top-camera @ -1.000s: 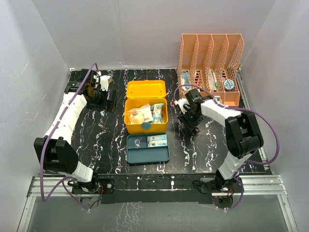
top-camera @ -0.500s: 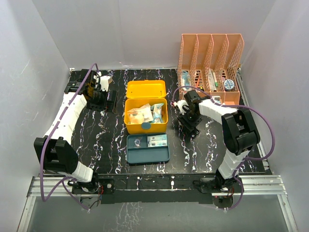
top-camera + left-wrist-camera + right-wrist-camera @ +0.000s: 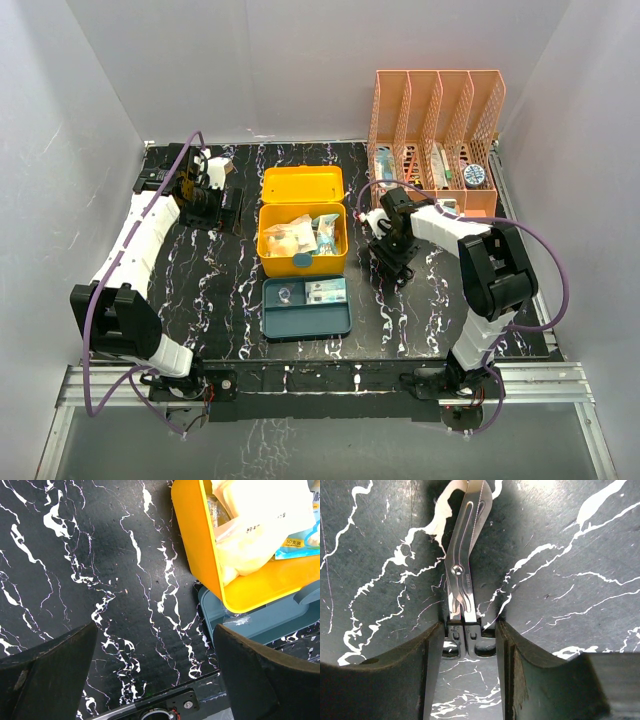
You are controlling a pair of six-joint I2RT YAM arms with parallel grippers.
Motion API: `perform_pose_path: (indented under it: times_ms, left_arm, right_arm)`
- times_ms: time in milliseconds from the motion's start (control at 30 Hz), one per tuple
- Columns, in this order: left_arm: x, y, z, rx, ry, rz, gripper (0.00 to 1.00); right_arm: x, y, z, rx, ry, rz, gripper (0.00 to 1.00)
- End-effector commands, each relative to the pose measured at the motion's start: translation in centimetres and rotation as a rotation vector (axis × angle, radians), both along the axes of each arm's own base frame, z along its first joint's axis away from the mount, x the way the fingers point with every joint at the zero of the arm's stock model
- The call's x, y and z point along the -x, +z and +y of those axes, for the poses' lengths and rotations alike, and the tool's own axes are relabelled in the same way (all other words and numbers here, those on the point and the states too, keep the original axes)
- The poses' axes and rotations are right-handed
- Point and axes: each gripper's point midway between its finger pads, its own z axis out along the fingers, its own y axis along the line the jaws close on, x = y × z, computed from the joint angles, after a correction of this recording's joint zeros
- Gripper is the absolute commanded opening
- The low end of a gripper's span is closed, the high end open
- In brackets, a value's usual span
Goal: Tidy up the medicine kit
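Closing on 1 scissors (image 3: 462,575): right gripper (image 3: 470,632)

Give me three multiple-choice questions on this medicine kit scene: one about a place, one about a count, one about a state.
1. Where do the metal scissors lie?
A) in the yellow plastic box
B) on the black marble table, between the right gripper's fingers
C) in the teal plastic tray

2. How many slots has the orange mesh file rack?
A) two
B) four
C) six

3. The left gripper is:
A) open
B) shut on a packet
C) shut on a bottle

Answers: 1 B, the right wrist view shows them flat there; 2 B, five walls bound four slots; 3 A, its fingers stand wide apart.
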Motion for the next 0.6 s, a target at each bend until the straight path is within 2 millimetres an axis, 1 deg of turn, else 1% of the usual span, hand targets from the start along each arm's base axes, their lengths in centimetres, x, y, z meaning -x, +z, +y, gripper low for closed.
perform_pose_path:
  times_ms: [0, 133, 200, 467, 567]
  left_arm:
    - [0.75, 0.31, 0.04, 0.006, -0.014, 0.004, 0.99]
    - [0.77, 0.16, 0.03, 0.007, -0.014, 0.008, 0.99]
    - [0.78, 0.03, -0.01, 0.009, -0.016, 0.012, 0.99]
    - [0.96, -0.11, -0.03, 0.01, -0.018, 0.019, 0.99]
    - [1.09, -0.11, 0.05, 0.006, -0.021, 0.016, 0.99]
  right_arm:
    - [2.22, -1.53, -1.34, 0.08, -0.003, 0.09, 0.42]
    - [2.3, -1.4, -1.57, 0.098, -0.012, 0.094, 0.38]
    - [2.38, -1.45, -1.72, 0.107, -0.015, 0.097, 0.34]
    - [2.16, -2.07, -1.67, 0.116, -0.042, 0.111, 0.01]
    - [1.8, -2.05, -1.61, 0.114, -0.058, 0.1, 0.0]
